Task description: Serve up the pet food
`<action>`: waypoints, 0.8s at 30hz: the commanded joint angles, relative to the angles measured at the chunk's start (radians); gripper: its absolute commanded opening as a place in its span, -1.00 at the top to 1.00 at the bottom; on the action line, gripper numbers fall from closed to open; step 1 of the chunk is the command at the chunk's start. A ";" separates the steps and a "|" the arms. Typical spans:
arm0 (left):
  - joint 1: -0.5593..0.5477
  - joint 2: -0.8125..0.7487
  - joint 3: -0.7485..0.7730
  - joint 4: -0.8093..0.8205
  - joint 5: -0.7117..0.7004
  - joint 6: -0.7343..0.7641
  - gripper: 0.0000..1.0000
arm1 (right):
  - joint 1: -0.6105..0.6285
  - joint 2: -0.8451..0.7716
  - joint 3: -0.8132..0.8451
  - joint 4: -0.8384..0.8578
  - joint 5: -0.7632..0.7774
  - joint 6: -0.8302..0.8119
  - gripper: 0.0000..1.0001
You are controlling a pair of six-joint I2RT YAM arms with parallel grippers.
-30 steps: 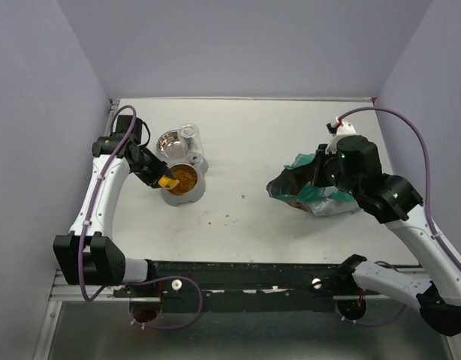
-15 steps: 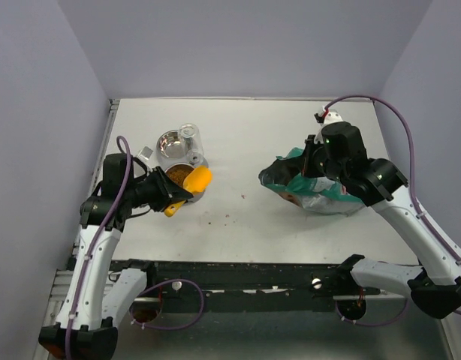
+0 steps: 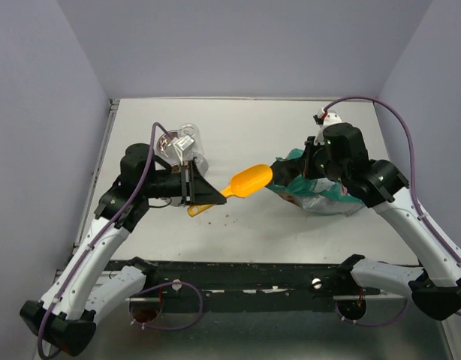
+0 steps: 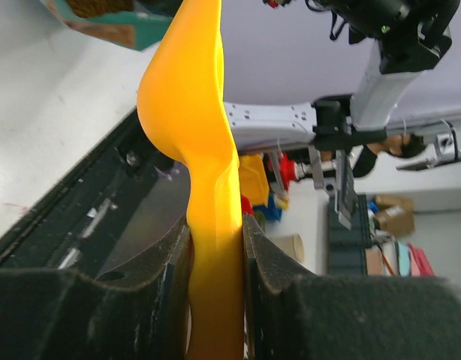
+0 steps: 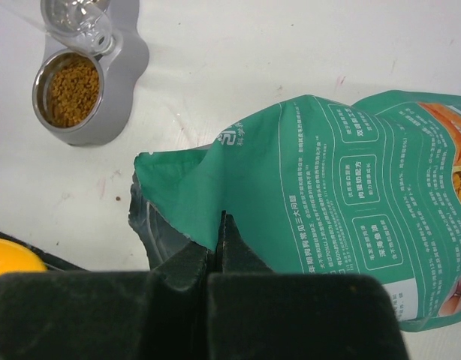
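Within the last second the orange scoop [image 3: 249, 181] has been taken away from the steel bowl [image 5: 65, 90], where it was held tipped. It has been carried to the right across the table [image 3: 253, 127], and its hollow end is now just beside the mouth of the bag [image 3: 320, 193]. No pellets are seen in it. Its handle is clamped between the partly closed jaws of the left gripper [image 4: 215, 247]. The bag has stayed almost where it was. Its upper lip is pinched by the right gripper [image 5: 219, 225], whose jaws are fully closed on the foil. The pet food [image 5: 65, 88] lies as a brown heap in the bowl, which is already well filled. It is therefore judged that one portion has been delivered and another is about to be fetched. Open table is left between bowl and bag, so the way back is not blocked. The bag mouth is narrow and soft, and could be pushed shut by the scoop. The left forearm passes close by the clear bottle [image 3: 187, 139], which could be knocked. The black rail [image 3: 253, 274] runs along the near edge, and the walls are well apart.
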 commanded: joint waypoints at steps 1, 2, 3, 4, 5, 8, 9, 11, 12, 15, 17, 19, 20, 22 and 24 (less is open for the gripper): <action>-0.125 0.152 0.096 0.066 0.014 -0.054 1.00 | 0.003 -0.061 -0.029 0.121 -0.173 -0.041 0.99; -0.139 0.193 0.120 0.053 0.013 -0.058 1.00 | 0.003 -0.067 -0.037 0.124 -0.193 -0.045 0.99; -0.152 0.224 0.140 0.027 0.007 -0.058 1.00 | 0.003 -0.074 -0.048 0.127 -0.203 -0.044 0.99; -0.158 0.253 0.160 0.007 0.000 -0.058 1.00 | 0.004 -0.082 -0.053 0.128 -0.207 -0.045 0.99; -0.162 0.283 0.176 -0.024 -0.001 -0.052 1.00 | 0.003 -0.090 -0.059 0.130 -0.216 -0.048 0.99; -0.170 0.326 0.208 -0.128 -0.012 -0.028 1.00 | 0.003 -0.098 -0.060 0.132 -0.220 -0.061 0.99; -0.173 0.333 0.213 -0.163 -0.010 -0.014 1.00 | 0.003 -0.102 -0.057 0.130 -0.220 -0.067 0.99; -0.175 0.341 0.216 -0.213 -0.015 0.003 1.00 | 0.003 -0.107 -0.054 0.139 -0.220 -0.071 0.99; -0.175 0.346 0.220 -0.237 -0.027 0.009 1.00 | 0.003 -0.110 -0.056 0.145 -0.238 -0.077 0.99; -0.179 0.401 0.246 -0.245 -0.038 0.012 1.00 | 0.004 -0.095 -0.034 0.147 -0.305 -0.087 0.99; -0.198 0.450 0.262 -0.167 -0.033 -0.032 1.00 | 0.003 -0.075 -0.011 0.133 -0.347 -0.090 0.99; -0.211 0.523 0.311 -0.122 -0.041 -0.060 1.00 | 0.004 -0.065 0.003 0.133 -0.394 -0.090 0.99; -0.221 0.569 0.346 -0.139 -0.053 -0.060 1.00 | 0.003 -0.062 0.007 0.135 -0.410 -0.087 0.99; -0.241 0.657 0.459 -0.211 -0.094 -0.032 1.00 | 0.003 -0.055 0.027 0.133 -0.433 -0.081 0.99; -0.253 0.740 0.553 -0.307 -0.124 -0.005 1.00 | 0.004 -0.047 0.041 0.141 -0.459 -0.068 0.99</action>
